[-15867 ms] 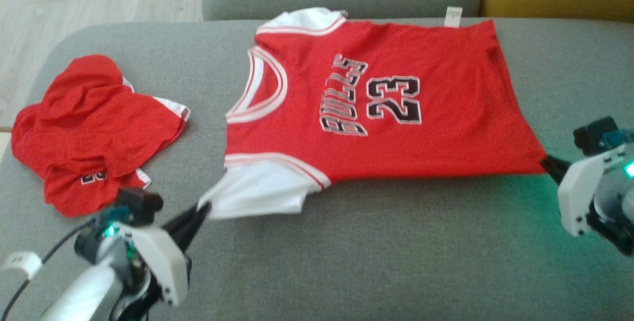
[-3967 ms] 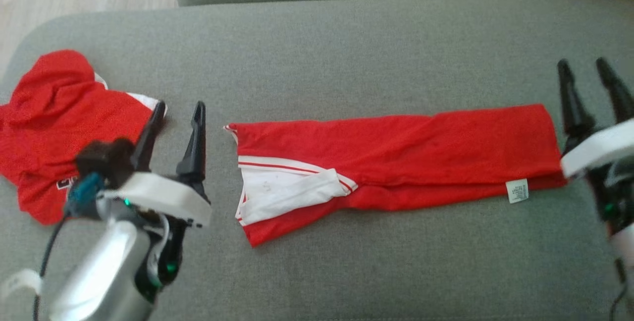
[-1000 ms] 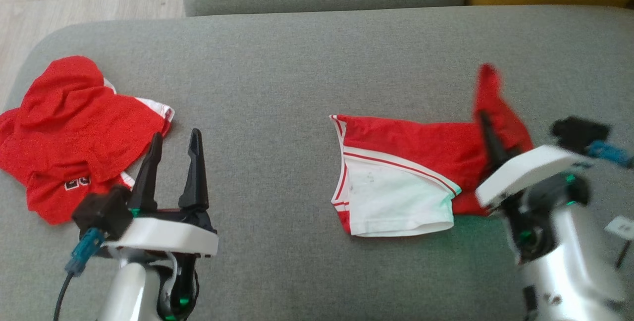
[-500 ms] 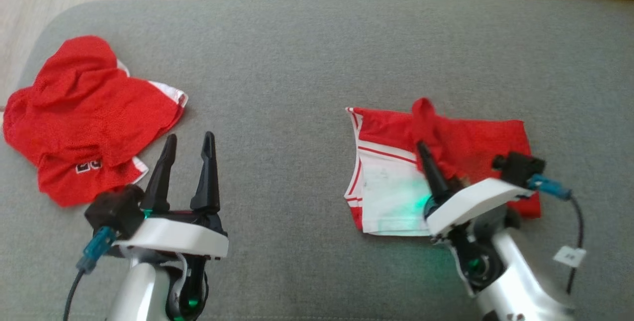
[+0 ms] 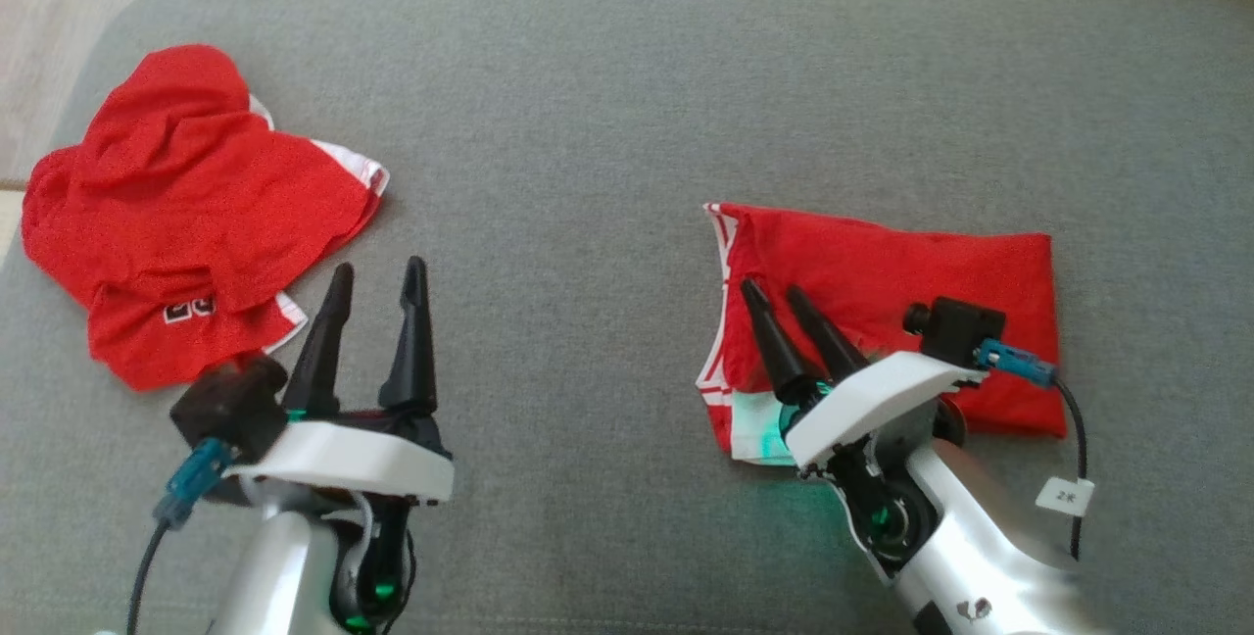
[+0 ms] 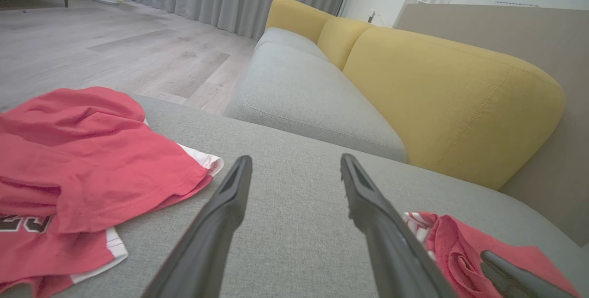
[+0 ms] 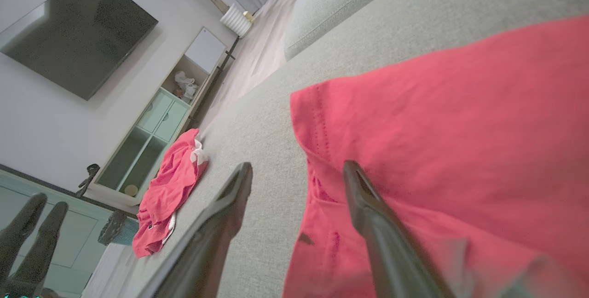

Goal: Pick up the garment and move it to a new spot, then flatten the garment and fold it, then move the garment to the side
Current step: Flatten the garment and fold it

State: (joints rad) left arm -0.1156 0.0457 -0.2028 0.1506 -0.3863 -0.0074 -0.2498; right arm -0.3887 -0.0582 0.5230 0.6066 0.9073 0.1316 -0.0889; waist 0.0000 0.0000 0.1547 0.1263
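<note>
Now, garment's place: the garment point(image 5: 940, 268) lies folded and flat on the grey sofa seat point(image 5: 588, 125), right of the middle, in front of the right arm.
Long axis: it runs left to right across the head view, roughly parallel to the seat's near edge.
Ends: the red-and-white striped trim and a patch of white fabric sit at the robot's left end. The plain red end points to the robot's right.
Top layer: plain red with a few shallow wrinkles. Its stitched hem shows in the right wrist view.
Right tool: the right tool point(image 5: 772, 289) is spread wide and grips nothing, with its tips over the garment's left part, near the trim.
Right fingers: in the right wrist view one finger is over the red cloth and the other over bare seat beside the garment's edge. Whether they touch cannot be told.
Right arm pose: the pale forearm rises from the lower right, and the fingers slant up and leftward in the head view.
Left tool: the left tool point(image 5: 378, 268) is spread wide and empty, above bare seat, well apart from the garment.
Left arm pose: the forearm comes up from the bottom edge, with the fingers pointing away from the robot.
Second red garment: the second red garment point(image 5: 186, 214) is a crumpled heap at the seat's far left, near the left tool.
</note>
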